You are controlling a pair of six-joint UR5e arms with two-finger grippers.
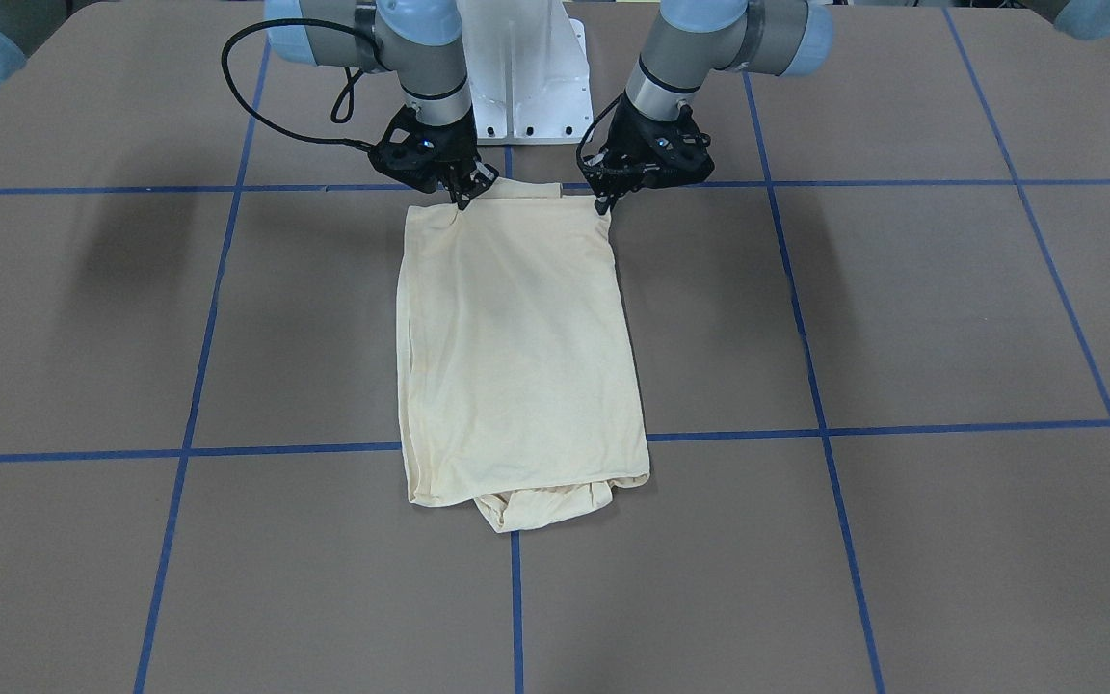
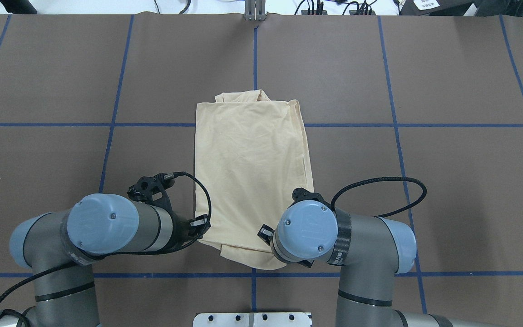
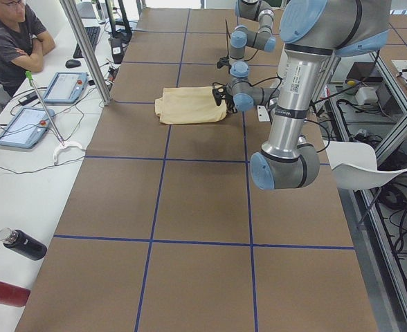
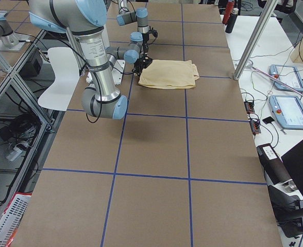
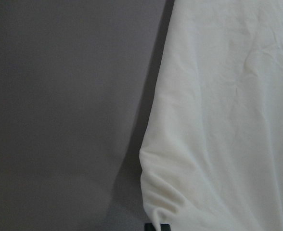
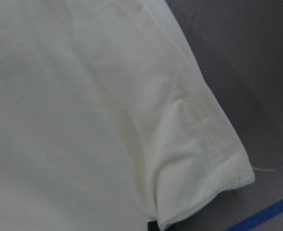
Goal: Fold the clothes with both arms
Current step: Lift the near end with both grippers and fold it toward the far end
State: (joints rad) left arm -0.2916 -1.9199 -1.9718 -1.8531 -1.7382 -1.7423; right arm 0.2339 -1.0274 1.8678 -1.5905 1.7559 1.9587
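The clothes are one pale cream-yellow shirt (image 1: 516, 347) folded into a long rectangle, lying flat mid-table (image 2: 252, 172) with bunched cloth sticking out at its far end. No print shows. My left gripper (image 1: 603, 203) pinches the shirt's corner nearest the robot on my left side (image 2: 201, 225). My right gripper (image 1: 463, 200) is shut on the other near corner, where the edge is slightly raised. From overhead the right wrist hides its fingers. Each wrist view shows cloth (image 5: 228, 120) puckering down to a dark fingertip at the bottom edge, with a stitched hem (image 6: 199, 120) in the right one.
The white pedestal base (image 1: 521, 77) stands just behind the grippers. Blue tape lines (image 1: 516, 598) grid the brown table. Along the operators' side are a seated person (image 3: 13, 34), control tablets (image 3: 65, 86), bottles (image 3: 23, 243) and a metal pole (image 4: 249, 41).
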